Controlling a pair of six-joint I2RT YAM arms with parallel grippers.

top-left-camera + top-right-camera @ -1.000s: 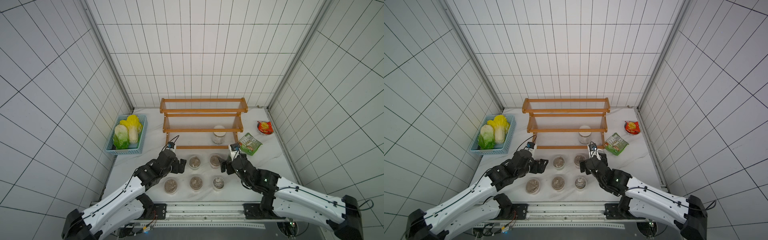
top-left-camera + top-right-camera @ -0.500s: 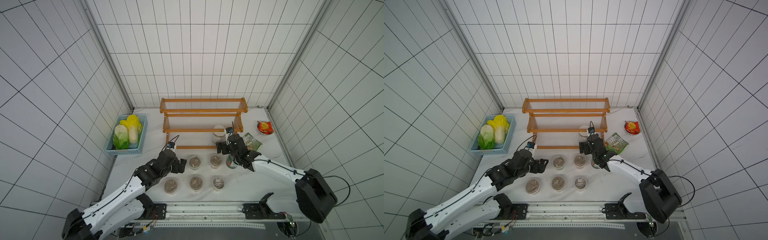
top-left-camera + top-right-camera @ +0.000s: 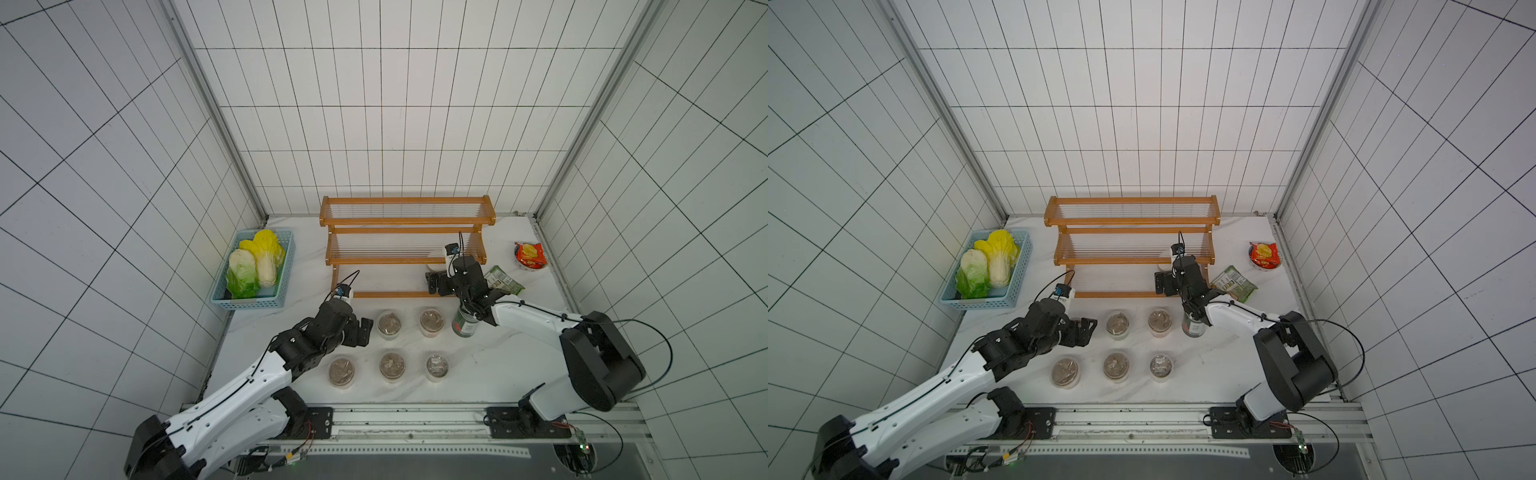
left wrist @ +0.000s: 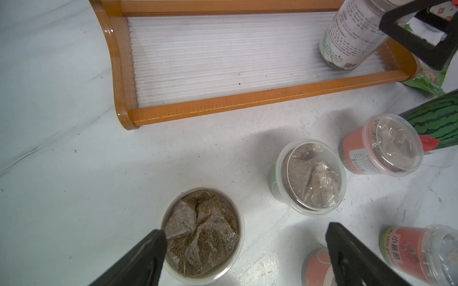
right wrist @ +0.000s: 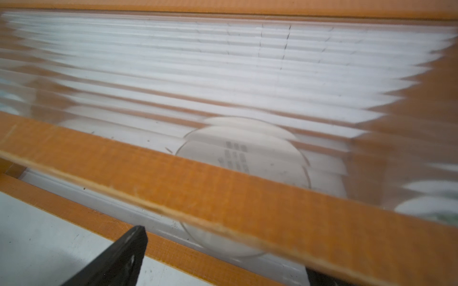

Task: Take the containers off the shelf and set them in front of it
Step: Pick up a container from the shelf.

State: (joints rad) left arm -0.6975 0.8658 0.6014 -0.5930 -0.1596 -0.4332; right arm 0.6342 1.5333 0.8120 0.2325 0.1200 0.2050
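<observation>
The shelf [image 3: 399,226] stands at the back of the table. On its bottom tier stands the white-lidded jar [image 4: 347,42]; its lid [image 5: 243,158] shows through the clear rods. My right gripper [image 3: 434,284] is open at the front of that tier, close to the jar and not touching it. In front of the shelf stand several clear cups [image 3: 390,324] and the dark green can [image 3: 464,326]. My left gripper [image 4: 245,232] hangs open above the back left cup and holds nothing.
A light blue basket [image 3: 286,266] of cabbages sits left of the shelf. A green snack packet [image 3: 503,280] and a red one [image 3: 530,255] lie to its right. My right forearm passes over the can.
My right arm has swung from the cups and can at the front back to the shelf's bottom tier, leaving the can on the table. The left arm has not moved.
</observation>
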